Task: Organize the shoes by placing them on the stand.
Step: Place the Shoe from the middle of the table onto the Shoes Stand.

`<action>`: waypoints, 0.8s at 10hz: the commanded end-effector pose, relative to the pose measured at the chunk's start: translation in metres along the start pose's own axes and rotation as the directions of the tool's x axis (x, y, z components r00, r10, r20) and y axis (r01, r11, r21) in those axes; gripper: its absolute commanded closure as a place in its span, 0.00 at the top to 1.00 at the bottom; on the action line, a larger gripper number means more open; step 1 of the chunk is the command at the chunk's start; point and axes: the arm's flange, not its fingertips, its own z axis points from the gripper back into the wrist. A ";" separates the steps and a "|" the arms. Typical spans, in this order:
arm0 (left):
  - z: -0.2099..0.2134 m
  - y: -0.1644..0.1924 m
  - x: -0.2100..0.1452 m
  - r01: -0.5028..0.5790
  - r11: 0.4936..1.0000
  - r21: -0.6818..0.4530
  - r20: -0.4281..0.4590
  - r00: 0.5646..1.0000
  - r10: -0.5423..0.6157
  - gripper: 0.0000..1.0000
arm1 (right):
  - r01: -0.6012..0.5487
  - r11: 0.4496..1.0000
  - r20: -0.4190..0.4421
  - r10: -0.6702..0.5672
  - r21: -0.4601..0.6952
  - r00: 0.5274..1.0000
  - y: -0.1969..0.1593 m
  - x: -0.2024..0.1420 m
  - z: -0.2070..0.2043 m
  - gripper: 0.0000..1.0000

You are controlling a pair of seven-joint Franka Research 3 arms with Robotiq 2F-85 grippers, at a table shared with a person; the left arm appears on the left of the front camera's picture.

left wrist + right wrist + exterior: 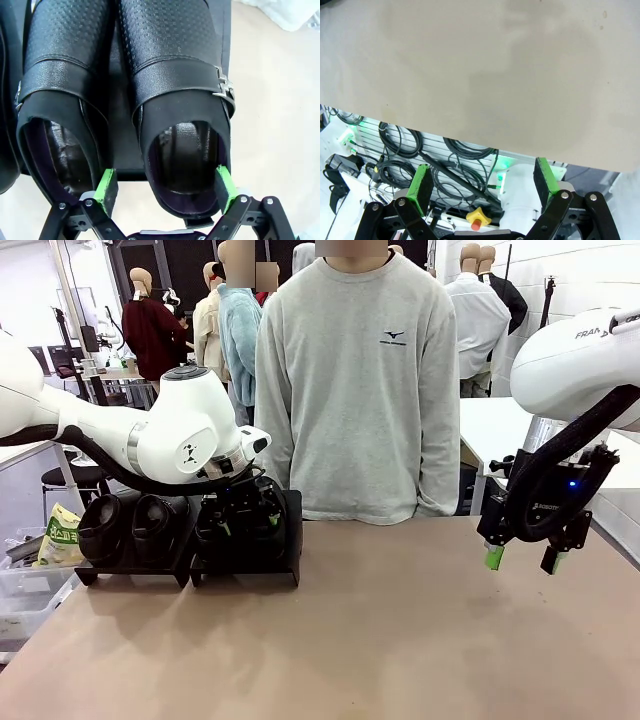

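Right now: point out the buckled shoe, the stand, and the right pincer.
buckled shoe (175,75), left wrist view, textured upper.
stand (293,530), front view, right end panel.
right pincer (522,560), front view, midway between the green fingertips.

- Right gripper (482,182) spread wide, green pads (421,186) gripping nothing.
- Above, bare tan counter (480,70).
- Past its edge, coiled black cables (400,150) and a yellow-capped button (478,217).

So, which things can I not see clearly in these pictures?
- Front view: the left gripper and the shoes on the stand's right platform blend together, black on black.
- Left wrist view: the toe of the shoe between the open fingers is cut off by the top edge.
- Right wrist view: the table hides everything on it.
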 end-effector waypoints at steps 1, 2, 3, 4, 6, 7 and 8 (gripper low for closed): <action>-0.001 0.001 0.000 -0.006 1.000 0.000 0.016 1.000 0.006 1.00 | 0.001 1.000 -0.006 -0.001 0.003 1.000 0.000 -0.001 -0.001 1.00; -0.001 0.001 0.000 -0.006 1.000 0.000 0.016 1.000 0.006 1.00 | 0.001 1.000 -0.006 -0.001 0.003 1.000 0.000 -0.001 -0.001 1.00; -0.001 0.001 0.000 -0.006 1.000 0.000 0.016 1.000 0.006 1.00 | 0.001 1.000 -0.006 -0.001 0.003 1.000 0.000 -0.001 -0.001 1.00; -0.001 0.001 0.000 -0.006 1.000 0.000 0.016 1.000 0.006 1.00 | 0.001 1.000 -0.006 -0.001 0.003 1.000 0.000 -0.001 -0.001 1.00; -0.001 0.001 0.000 -0.006 1.000 0.000 0.016 1.000 0.006 1.00 | 0.001 1.000 -0.006 -0.001 0.003 1.000 0.000 -0.001 -0.001 1.00; -0.001 0.001 0.000 -0.006 1.000 0.000 0.016 1.000 0.006 1.00 | 0.001 1.000 -0.006 -0.001 0.003 1.000 0.000 -0.001 -0.001 1.00; -0.001 0.001 0.000 -0.006 1.000 0.000 0.016 1.000 0.006 1.00 | 0.001 1.000 -0.006 -0.001 0.003 1.000 0.000 -0.001 -0.001 1.00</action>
